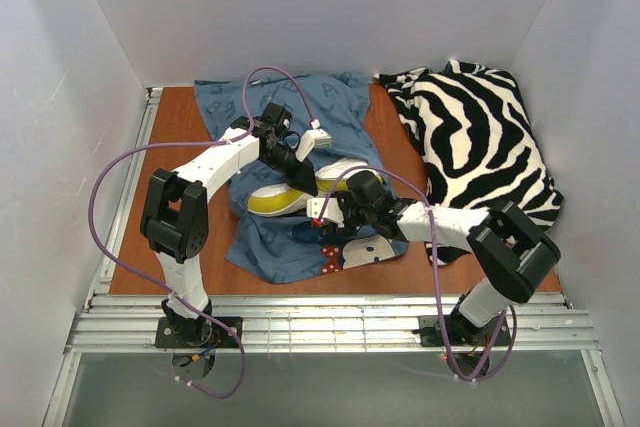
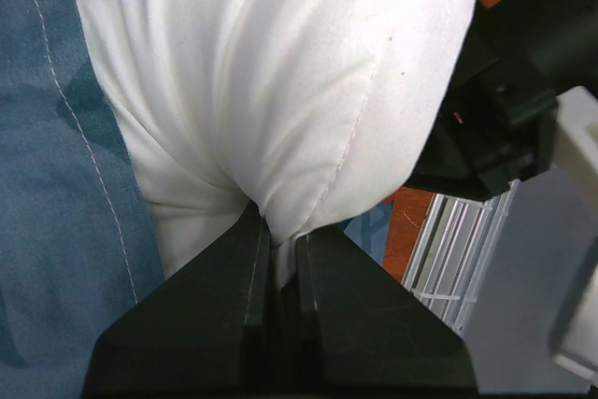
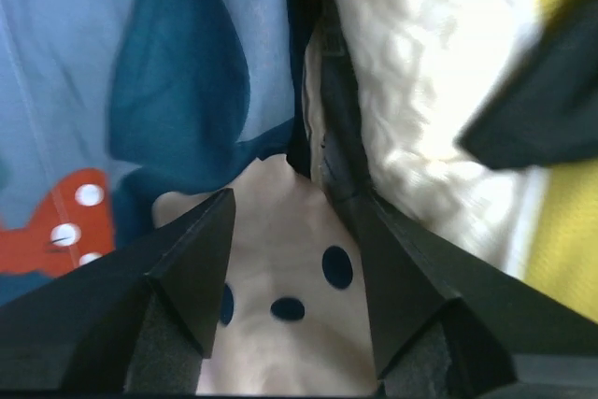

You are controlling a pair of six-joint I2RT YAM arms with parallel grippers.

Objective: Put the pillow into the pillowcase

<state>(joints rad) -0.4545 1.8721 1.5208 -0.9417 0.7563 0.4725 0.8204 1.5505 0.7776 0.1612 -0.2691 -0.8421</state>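
the pillow (image 1: 300, 194) sits mid-bench on top of the blue pillowcase (image 1: 300, 107), its yellow underside edge turned up toward the near left. most of it looks to be outside the case; whether a corner has entered the mouth i cannot tell. the left fingers (image 2: 215, 310) are clamped together on a small pinch of the pillow's white cover, which bunches into creases right at the tips. the right fingers (image 3: 192, 268) are apart, poised over the cream mouse-face print with the quilted pillow just beside them, and nothing is gripped between them.

the likely trouble, as i judge it:
- the left hold is only a fold of thin cover (not the stuffing), so a hard pull could let it slip free.
- with the right fingers gripping nothing, the case mouth has no one holding it open. pushing the pillow would then probably shove the whole case along the bench (image 1: 175, 147) or bunch it up.
- the two wrists are very close over the pillow, so a careless swing could knock them together.
- the zebra-striped cloth (image 1: 470, 137) lies just beside the right arm and might snag on it.
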